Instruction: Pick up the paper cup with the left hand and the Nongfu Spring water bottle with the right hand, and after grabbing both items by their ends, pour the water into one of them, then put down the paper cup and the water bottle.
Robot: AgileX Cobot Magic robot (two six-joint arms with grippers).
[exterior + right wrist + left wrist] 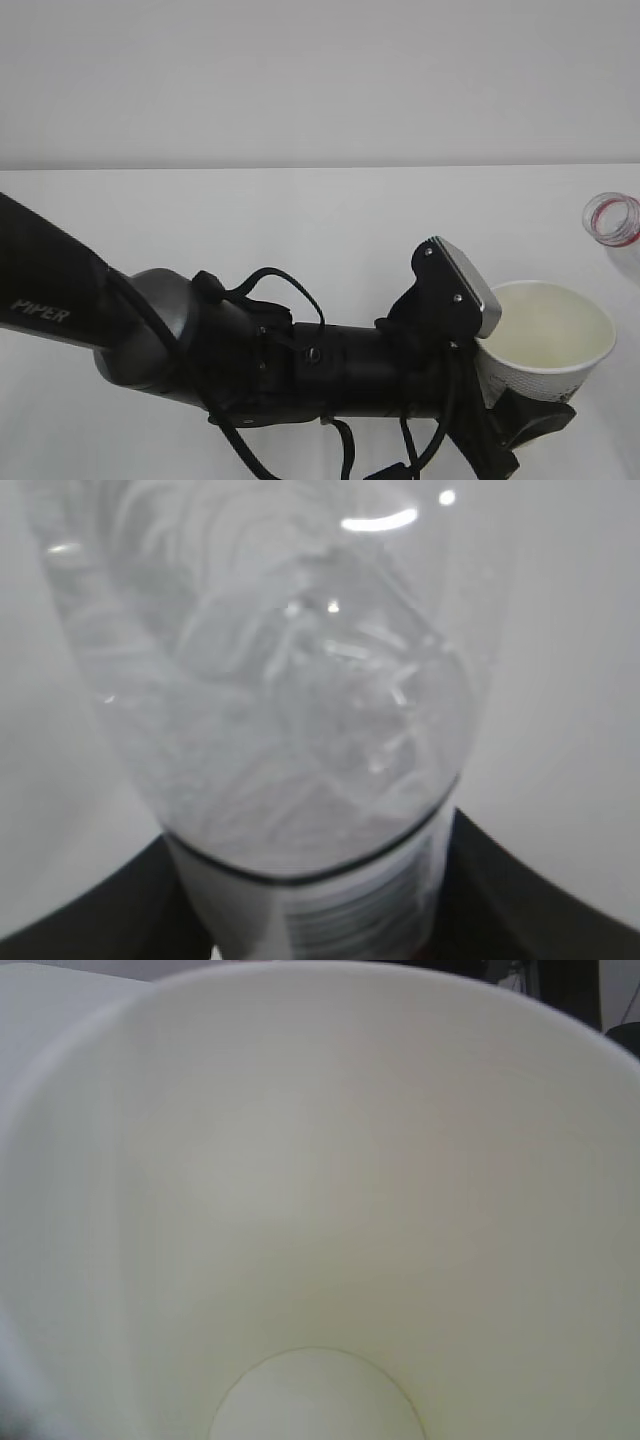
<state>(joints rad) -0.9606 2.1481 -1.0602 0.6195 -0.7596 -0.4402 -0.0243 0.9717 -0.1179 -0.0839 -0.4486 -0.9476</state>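
Note:
The paper cup [550, 335] stands upright at the lower right of the exterior view, its mouth open upward. My left gripper [525, 418] is shut on its lower part, with a black finger [545, 420] under the cup wall. The cup's cream inside [320, 1210] fills the left wrist view, which hides the fingers there. The Nongfu Spring water bottle [290, 700] is clear and ribbed, and my right gripper [310, 920] is shut on it, black fingers [90, 915] on both sides. Only its open neck with the red ring [612, 218] shows at the right edge. I cannot make out the water.
The white table [300, 230] runs back to a pale wall [320, 80]. My left arm [60, 290], marked PIPER, crosses the lower half of the exterior view with looping cables [290, 290] and a grey camera block [465, 285] beside the cup.

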